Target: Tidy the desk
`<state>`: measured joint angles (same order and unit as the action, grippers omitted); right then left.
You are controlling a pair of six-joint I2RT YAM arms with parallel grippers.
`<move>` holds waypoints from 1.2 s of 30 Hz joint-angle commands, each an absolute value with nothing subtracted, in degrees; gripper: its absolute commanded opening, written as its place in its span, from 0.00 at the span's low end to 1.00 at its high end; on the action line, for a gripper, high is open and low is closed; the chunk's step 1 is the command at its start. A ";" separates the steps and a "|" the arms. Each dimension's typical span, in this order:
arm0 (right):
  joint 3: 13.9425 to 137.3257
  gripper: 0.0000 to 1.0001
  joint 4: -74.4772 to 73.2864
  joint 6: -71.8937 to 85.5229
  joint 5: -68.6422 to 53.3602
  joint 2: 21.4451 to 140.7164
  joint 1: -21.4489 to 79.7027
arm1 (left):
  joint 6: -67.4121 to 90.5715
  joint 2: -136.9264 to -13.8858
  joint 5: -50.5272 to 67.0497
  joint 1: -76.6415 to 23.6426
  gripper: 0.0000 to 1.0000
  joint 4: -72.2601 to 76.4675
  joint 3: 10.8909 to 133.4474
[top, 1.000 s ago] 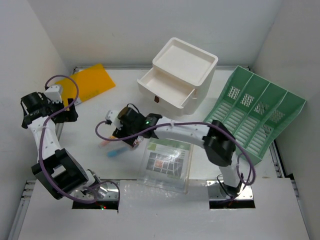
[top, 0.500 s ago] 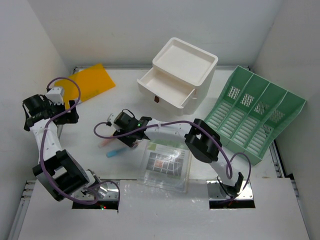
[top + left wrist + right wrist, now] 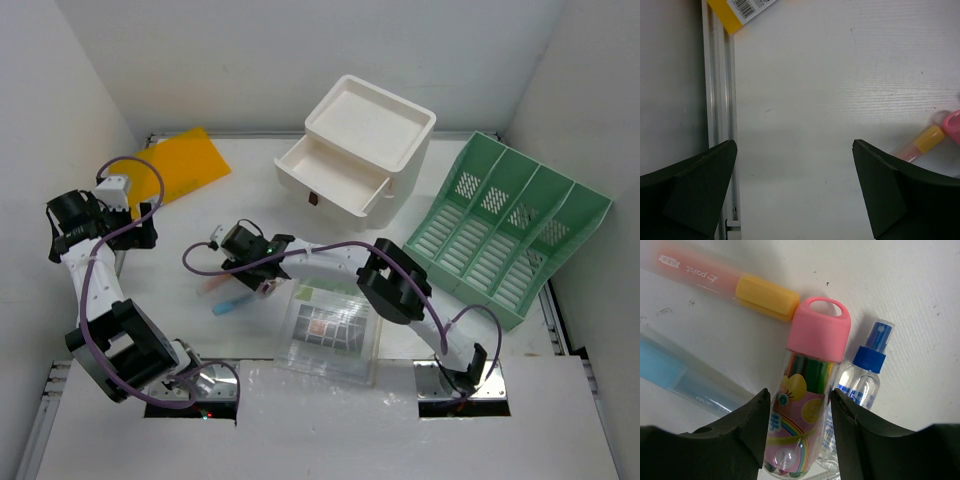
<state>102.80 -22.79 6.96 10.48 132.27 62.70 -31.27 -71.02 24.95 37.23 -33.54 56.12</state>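
Note:
On the white desk lies a clear tube with a pink cap and a rainbow label. My right gripper is shut on its body, one finger pressed to each side. A small clear spray bottle with a blue top lies touching the tube on its right. An orange highlighter with a yellow cap and a blue pen lie on its left. Seen from above, the right gripper is left of centre. My left gripper hangs open over bare desk by the left rail.
A white drawer box with its lower drawer pulled out stands at the back. A green file sorter fills the right side. A yellow folder lies at the back left. A clear case with a printed sheet lies near the front.
My right gripper has moved left and down over the tube, and its jaws have narrowed onto it. The left arm has hardly moved.

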 commanded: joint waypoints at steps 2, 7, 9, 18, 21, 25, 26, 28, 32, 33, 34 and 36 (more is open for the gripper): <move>105.73 0.48 -23.90 7.73 11.34 134.21 62.49 | -32.52 -69.52 26.46 37.44 1.00 -31.11 55.46; 107.22 0.49 -25.84 7.38 11.25 135.44 62.49 | -33.05 -69.43 26.63 37.62 1.00 -31.46 55.72; 107.58 0.49 -26.63 7.12 11.34 135.97 62.49 | -33.13 -69.43 26.63 37.62 1.00 -31.55 55.72; 107.23 0.53 -28.04 7.12 10.55 136.67 62.40 | -32.87 -69.61 27.25 37.53 1.00 -31.29 55.99; 106.70 0.43 -27.25 7.47 11.07 136.14 62.40 | -32.96 -69.43 27.25 37.62 1.00 -31.29 55.99; 106.35 0.23 -25.76 7.65 12.04 135.09 62.40 | -33.31 -69.52 26.98 37.53 1.00 -31.29 55.64; 106.35 0.19 -25.58 7.56 12.22 134.91 62.40 | -33.48 -69.52 26.90 37.62 1.00 -31.20 55.55; 106.70 0.07 -24.79 7.47 12.04 134.12 62.40 | -33.66 -69.52 26.98 37.62 1.00 -30.68 54.94; 107.49 0.00 -21.54 4.41 8.80 130.35 61.97 | -36.99 -70.66 29.79 37.53 1.00 -31.11 53.88; 106.88 0.00 -20.32 3.18 7.57 128.86 61.96 | -37.78 -71.36 30.84 37.44 1.00 -31.90 53.79; 106.35 0.00 -17.87 1.68 6.60 125.37 61.88 | -38.58 -71.72 31.37 37.44 1.00 -32.25 53.62; 104.34 0.00 -14.87 -2.02 -0.82 121.14 60.83 | -40.34 -72.42 31.99 37.44 1.00 -32.69 53.35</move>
<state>104.47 -23.53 3.29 7.44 133.10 62.00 -36.45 -71.79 28.53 37.23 -32.95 53.80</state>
